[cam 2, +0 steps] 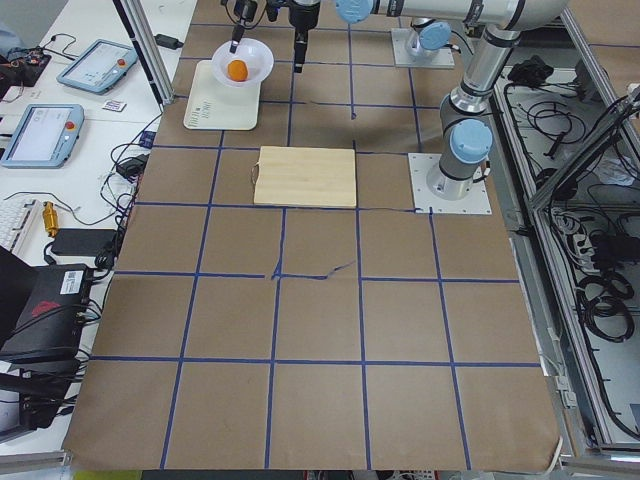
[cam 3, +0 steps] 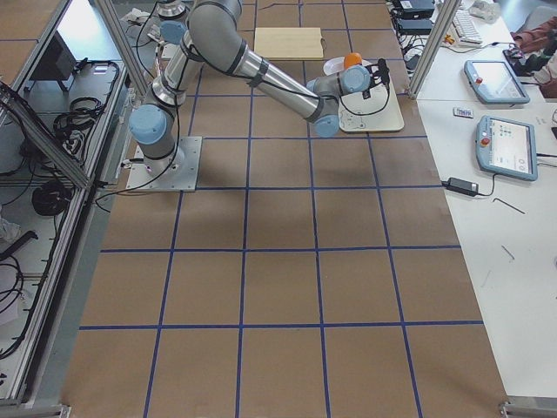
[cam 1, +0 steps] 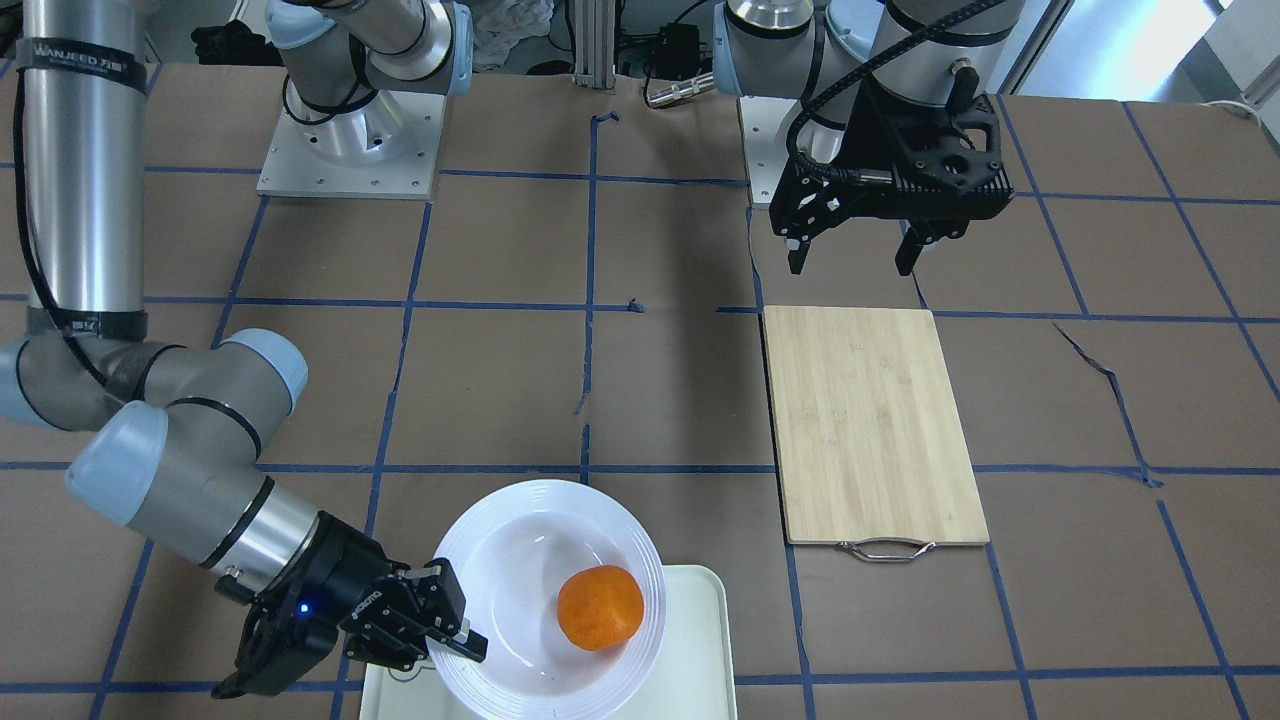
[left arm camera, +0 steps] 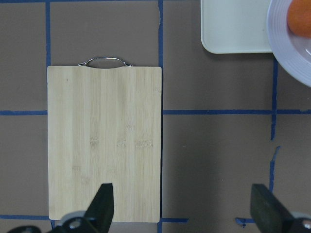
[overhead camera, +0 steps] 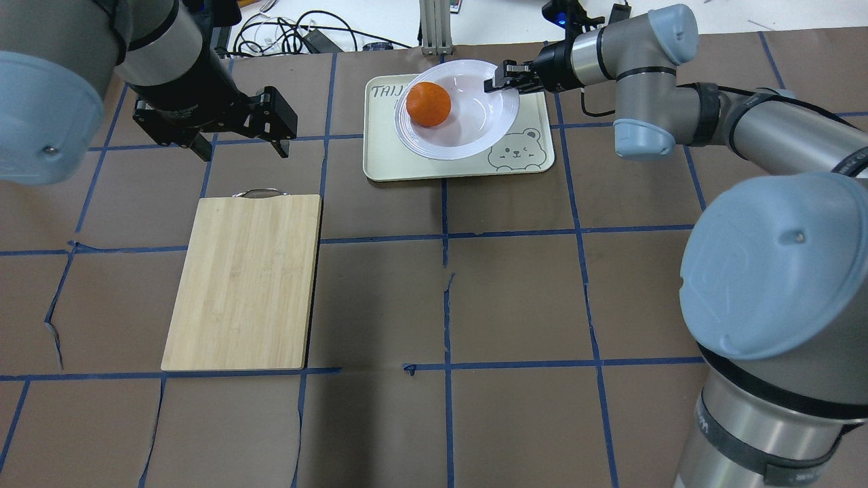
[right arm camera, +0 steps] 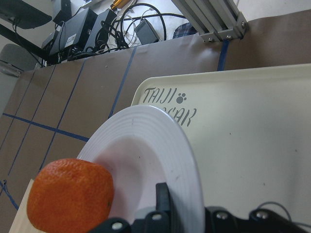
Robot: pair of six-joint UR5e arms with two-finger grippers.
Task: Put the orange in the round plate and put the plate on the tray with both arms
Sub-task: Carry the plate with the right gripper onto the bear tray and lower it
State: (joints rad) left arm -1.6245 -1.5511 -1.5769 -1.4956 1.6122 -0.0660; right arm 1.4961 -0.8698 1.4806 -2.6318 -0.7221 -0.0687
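The orange (cam 1: 600,607) lies in the well of the round plate (cam 1: 520,492), toward its side away from my right gripper. That gripper (cam 1: 455,635) is shut on the plate's rim and holds the plate (overhead camera: 475,135) over the cream tray (overhead camera: 407,163). Part of the plate overhangs the tray's edge. Whether the plate touches the tray I cannot tell. The right wrist view shows the orange (right arm camera: 70,194), the ridged rim of the plate (right arm camera: 155,141) and the tray (right arm camera: 252,111) beneath. My left gripper (overhead camera: 241,150) hangs open and holds nothing, above the cutting board.
A bamboo cutting board (overhead camera: 244,278) with a metal handle lies on the brown, blue-taped table on my left side, below the left gripper (left arm camera: 182,204). Cables and an aluminium post stand past the table's far edge behind the tray.
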